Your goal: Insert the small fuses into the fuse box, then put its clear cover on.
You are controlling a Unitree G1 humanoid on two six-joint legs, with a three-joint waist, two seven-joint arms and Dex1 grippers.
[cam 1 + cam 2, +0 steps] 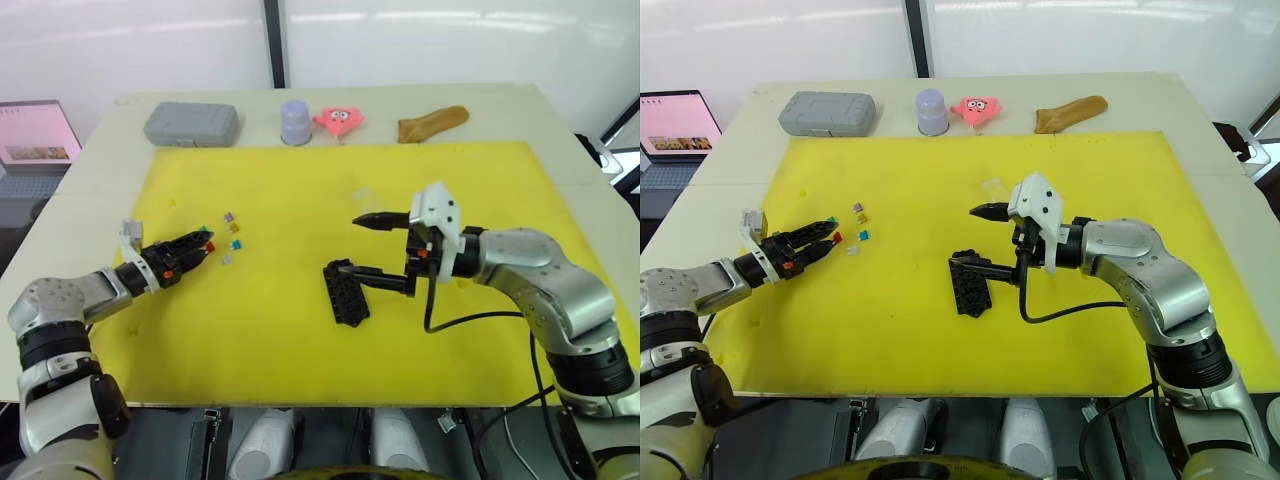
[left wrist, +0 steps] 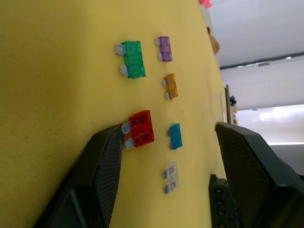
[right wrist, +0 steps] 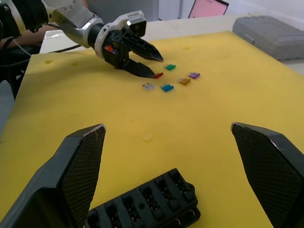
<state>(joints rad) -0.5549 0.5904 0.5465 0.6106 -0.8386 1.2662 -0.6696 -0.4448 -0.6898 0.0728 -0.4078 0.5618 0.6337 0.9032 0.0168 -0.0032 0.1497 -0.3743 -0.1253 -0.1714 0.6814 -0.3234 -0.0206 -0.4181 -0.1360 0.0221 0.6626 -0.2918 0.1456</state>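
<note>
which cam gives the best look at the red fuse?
Left wrist view: the red fuse lies large on the yellow mat, both prongs visible, one touching a finger of the left gripper. The right wrist view shows it as a red speck at that gripper's tip. Both eye views show a red dot.

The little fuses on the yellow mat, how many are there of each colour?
Green fuse: 1
Purple fuse: 1
Tan fuse: 1
Red fuse: 1
Teal fuse: 1
White fuse: 1
Total: 6 fuses
</note>
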